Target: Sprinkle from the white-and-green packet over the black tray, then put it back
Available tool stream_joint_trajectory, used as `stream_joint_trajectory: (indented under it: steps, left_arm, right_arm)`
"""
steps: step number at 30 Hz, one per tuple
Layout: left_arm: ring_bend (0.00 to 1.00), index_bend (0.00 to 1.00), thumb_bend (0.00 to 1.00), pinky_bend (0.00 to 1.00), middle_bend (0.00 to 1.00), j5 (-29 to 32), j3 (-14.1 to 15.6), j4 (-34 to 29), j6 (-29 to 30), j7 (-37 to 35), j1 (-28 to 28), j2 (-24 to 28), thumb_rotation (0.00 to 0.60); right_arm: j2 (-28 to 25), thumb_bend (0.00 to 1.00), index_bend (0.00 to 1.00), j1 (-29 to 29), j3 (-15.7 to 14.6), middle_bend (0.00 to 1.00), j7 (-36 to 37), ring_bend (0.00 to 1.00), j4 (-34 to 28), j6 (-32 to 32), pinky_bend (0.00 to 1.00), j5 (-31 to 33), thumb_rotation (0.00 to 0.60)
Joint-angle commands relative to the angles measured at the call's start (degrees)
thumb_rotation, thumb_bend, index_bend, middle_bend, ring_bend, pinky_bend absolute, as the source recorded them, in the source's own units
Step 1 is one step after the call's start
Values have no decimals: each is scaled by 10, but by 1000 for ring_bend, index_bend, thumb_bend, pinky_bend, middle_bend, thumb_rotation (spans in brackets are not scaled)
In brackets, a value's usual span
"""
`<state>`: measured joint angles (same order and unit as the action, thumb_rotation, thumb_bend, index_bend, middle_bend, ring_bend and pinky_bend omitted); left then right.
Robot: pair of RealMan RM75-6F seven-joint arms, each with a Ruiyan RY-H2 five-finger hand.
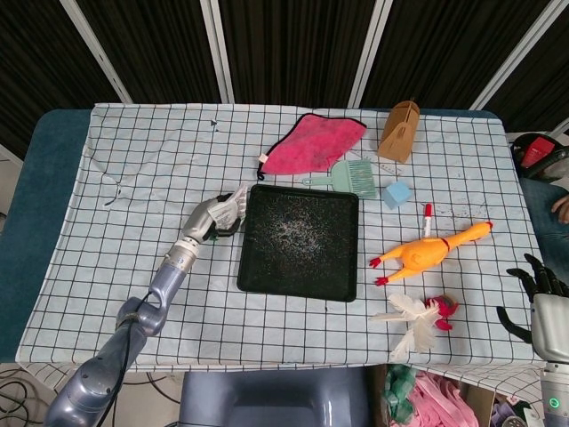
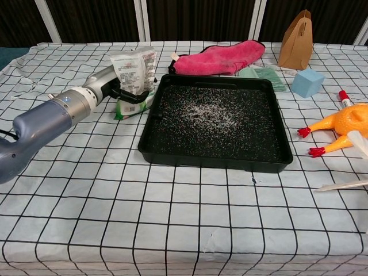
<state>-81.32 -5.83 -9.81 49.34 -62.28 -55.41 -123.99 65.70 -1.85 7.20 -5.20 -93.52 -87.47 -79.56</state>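
Note:
The white-and-green packet [image 2: 135, 73] stands upright just left of the black tray [image 2: 172, 152], its green bottom on the cloth. My left hand [image 2: 115, 86] grips it from the left side; in the head view the same left hand [image 1: 210, 218] and packet [image 1: 235, 204] sit by the tray [image 1: 253, 276]. White grains are scattered over the tray floor. My right hand [image 1: 536, 294] hangs off the table's right edge, fingers spread, holding nothing.
Behind the tray lie a pink cloth [image 2: 221, 57], a green brush [image 2: 264, 76], a blue cube [image 2: 307, 82] and a brown paper bag [image 2: 294, 40]. A rubber chicken [image 2: 339, 127] and a red-capped tube [image 2: 344, 96] lie right of it; a feathered toy [image 1: 418, 318] lies near the front.

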Motion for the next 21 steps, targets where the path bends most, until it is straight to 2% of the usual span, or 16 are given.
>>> stream_joint_trajectory:
  steps: [1, 3, 10, 21]
  left_arm:
    - [95, 184, 289, 225, 192, -4, 3, 0, -6, 9, 1, 2, 600]
    - [76, 164, 262, 202, 162, -4, 2, -3, -6, 10, 1, 4, 600]
    - [29, 124, 258, 154, 114, -1, -6, -15, 13, 13, 0, 16, 600]
    - [29, 118, 258, 138, 99, -10, -2, -67, 45, 38, 24, 59, 600]
  right_arm:
    - [1, 214, 281, 0, 1, 82, -1, 142, 1, -3, 253, -1, 600]
    - [2, 214, 281, 0, 2, 82, -1, 142, 2, -5, 253, -2, 600]
    - [5, 213, 281, 1, 2, 83, -3, 142, 5, -8, 254, -4, 600]
    - [8, 214, 281, 1, 3, 83, -10, 142, 6, -13, 254, -6, 600]
